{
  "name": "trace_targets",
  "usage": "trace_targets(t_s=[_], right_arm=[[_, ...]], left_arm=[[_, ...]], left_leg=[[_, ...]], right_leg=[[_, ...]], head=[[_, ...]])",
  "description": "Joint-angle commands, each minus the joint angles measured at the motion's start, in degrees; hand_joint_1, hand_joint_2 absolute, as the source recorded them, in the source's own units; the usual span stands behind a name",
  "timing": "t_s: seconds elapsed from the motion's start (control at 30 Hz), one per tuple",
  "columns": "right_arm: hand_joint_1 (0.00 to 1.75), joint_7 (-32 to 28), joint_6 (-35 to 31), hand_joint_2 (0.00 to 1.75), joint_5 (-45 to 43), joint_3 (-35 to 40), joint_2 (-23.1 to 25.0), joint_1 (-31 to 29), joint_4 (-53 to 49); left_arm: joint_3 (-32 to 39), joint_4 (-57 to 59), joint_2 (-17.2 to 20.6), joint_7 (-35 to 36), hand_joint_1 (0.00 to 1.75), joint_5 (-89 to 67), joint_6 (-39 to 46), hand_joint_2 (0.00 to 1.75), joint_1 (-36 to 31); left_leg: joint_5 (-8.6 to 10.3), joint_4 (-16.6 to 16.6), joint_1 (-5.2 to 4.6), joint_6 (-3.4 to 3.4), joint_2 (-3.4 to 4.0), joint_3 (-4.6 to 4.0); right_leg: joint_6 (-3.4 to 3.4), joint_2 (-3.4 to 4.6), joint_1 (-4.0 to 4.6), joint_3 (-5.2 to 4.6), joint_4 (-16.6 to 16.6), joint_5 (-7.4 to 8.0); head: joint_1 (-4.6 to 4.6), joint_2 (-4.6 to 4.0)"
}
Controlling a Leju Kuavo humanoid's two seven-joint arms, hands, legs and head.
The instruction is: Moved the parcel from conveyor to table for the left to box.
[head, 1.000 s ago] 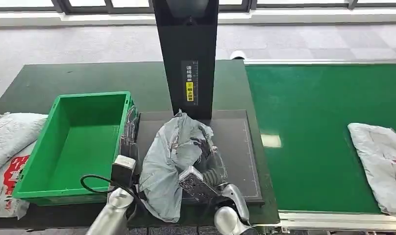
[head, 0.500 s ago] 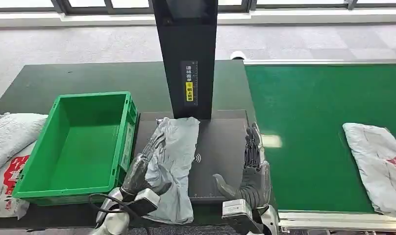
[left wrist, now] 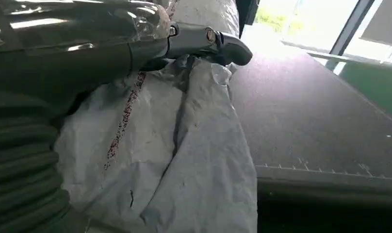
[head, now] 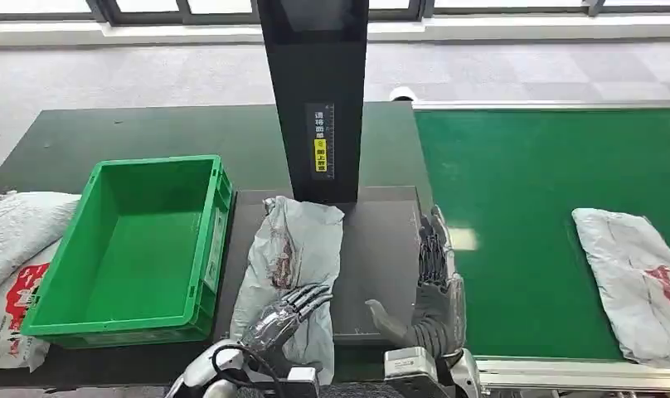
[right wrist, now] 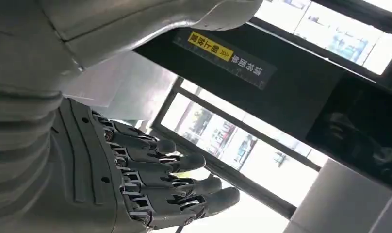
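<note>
Parcel [head: 294, 257]: grey, crumpled, flat on the dark mat [head: 381, 249], just beside the green bin [head: 141, 245] | Left hand [head: 284, 313]: resting on parcel's near end; fingers extended, apparently not clamped | Right hand [head: 431, 286]: at mat's conveyor-side edge [head: 531, 215]; fingers straight, holding nothing

Daylight was flooding in from the windows [head: 514, 8] at the far wall, and the head view stayed bright, even and sharp. A pale glare patch sat on the green conveyor belt [head: 458, 239]. Shadows lay soft. The left wrist view was dim and blurred up close, its far corner blown out white. The right wrist view was backlit, panes overexposed, the black post [right wrist: 291, 92] dark.
</note>
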Motion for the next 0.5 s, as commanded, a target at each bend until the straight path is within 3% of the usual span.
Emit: trace_targets(t_s=[0.03, 0.13, 0.2, 0.23, 0.5], right_arm=[[0.00, -0.1, 0.2, 1.75, 0.2, -2.4, -1.3, 0.1, -0.5], [0.00, -0.5, 0.0, 1.75, 0.2, -2.8, -1.2, 1.2, -2.3], [0.00, -0.4, 0.1, 1.75, 0.6, -3.2, -0.9, 2.8, -4.5], [0.00, -0.5, 0.0, 1.75, 0.5, -3.4, -0.8, 3.6, -5.7], [0.00, -0.7, -1.0, 1.75, 0.0, -3.1, -1.5, 6.6, -9.4]], left_arm=[[-3.8, 8.0, 2.6, 1.6, 0.00, -1.8, -1.4, 1.75, -2.3], [-4.6, 13.9, 1.7, 4.2, 0.00, -4.5, -3.2, 1.75, -4.7], [-3.3, 16.9, 0.3, 3.5, 0.00, -5.3, 3.5, 1.75, -6.6], [-2.8, 16.1, 0.1, 3.9, 1.75, -6.5, 7.1, 1.75, -7.1], [0.1, 3.0, 0.2, 1.8, 1.75, -4.4, 8.2, 1.75, -4.7]], left_leg=[[0.05, -0.2, -0.08, 0.21, -0.01, 0.19], [0.02, -0.1, -0.07, 0.14, -0.03, 0.18], [0.06, -0.1, -0.07, 0.18, -0.16, 0.22], [0.09, -0.2, -0.10, 0.22, -0.19, 0.27], [0.13, -0.1, -0.11, 0.38, -0.15, 0.08]], right_leg=[[0.00, -0.07, -0.04, 0.20, -0.1, 0.03], [0.01, -0.07, -0.04, 0.20, -0.1, -0.01], [0.01, -0.20, -0.04, 0.29, -0.1, -0.01], [0.02, -0.25, -0.07, 0.34, -0.1, -0.01], [0.09, -0.28, -0.08, 0.34, 0.0, 0.00]], head=[[0.00, 0.00], [0.00, 0.00], [0.00, 0.00], [-0.02, 0.00], [0.00, 0.00]])
